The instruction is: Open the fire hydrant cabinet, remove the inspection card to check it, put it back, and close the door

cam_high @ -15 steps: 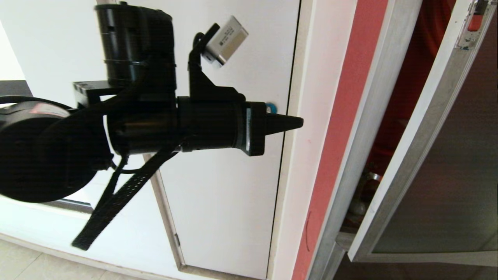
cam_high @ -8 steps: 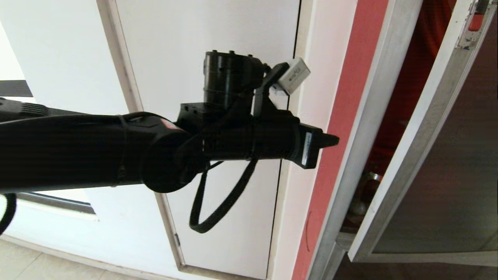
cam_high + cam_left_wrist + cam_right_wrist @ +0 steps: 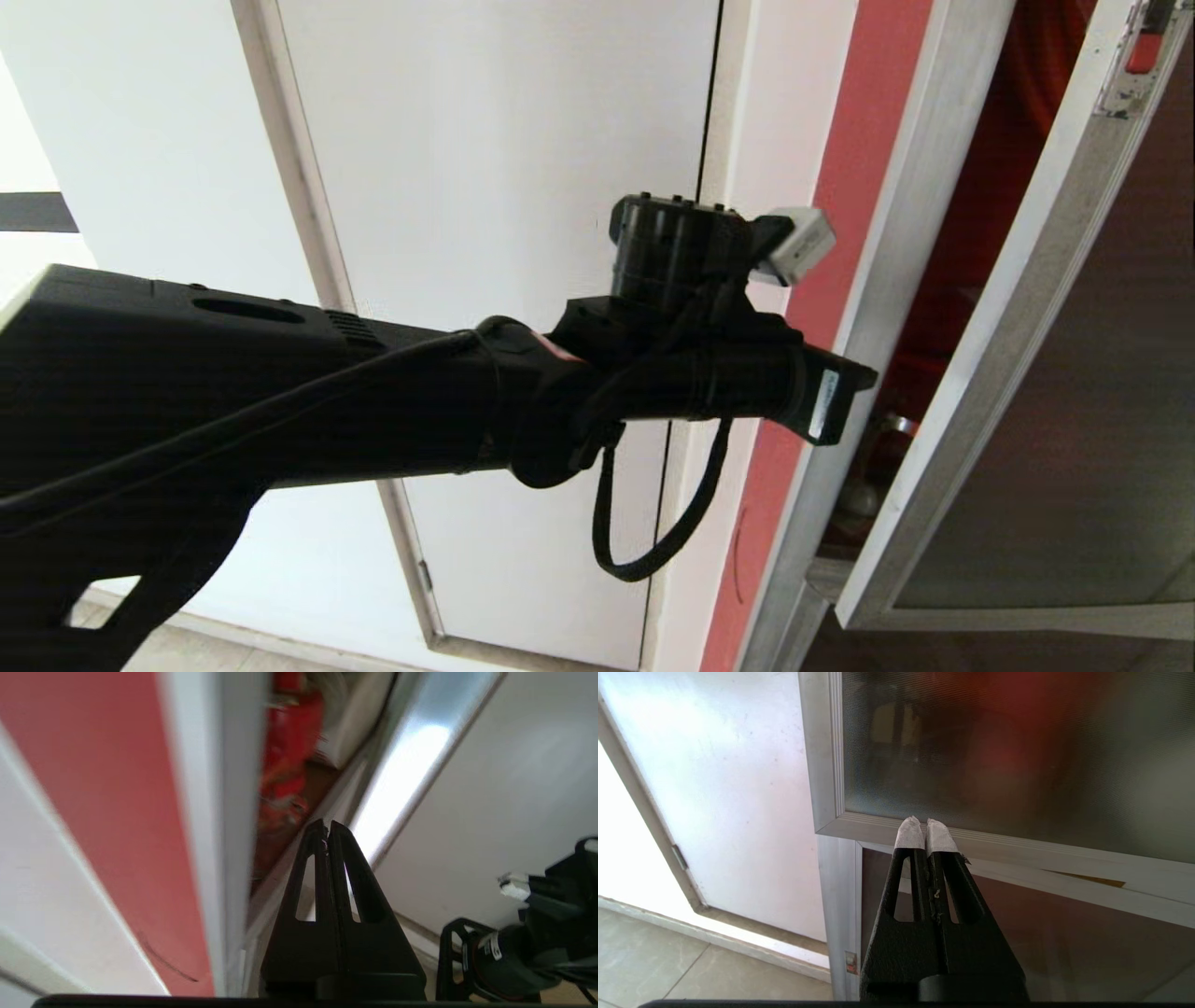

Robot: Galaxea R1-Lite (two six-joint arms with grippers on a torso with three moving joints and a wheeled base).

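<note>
silver-framed door (image 3: 1018, 392) ajar on one fire hydrant cabinet (image 3: 896, 280), two tools pinched closed, empty: left tool (image 3: 328, 828), right tool (image 3: 926, 828)

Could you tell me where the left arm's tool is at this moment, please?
In the head view the left tool sits right of centre, at the silver frame of the fire hydrant cabinet, beside the open door. Its wrist view shows it shut, pointing into the gap.
</note>
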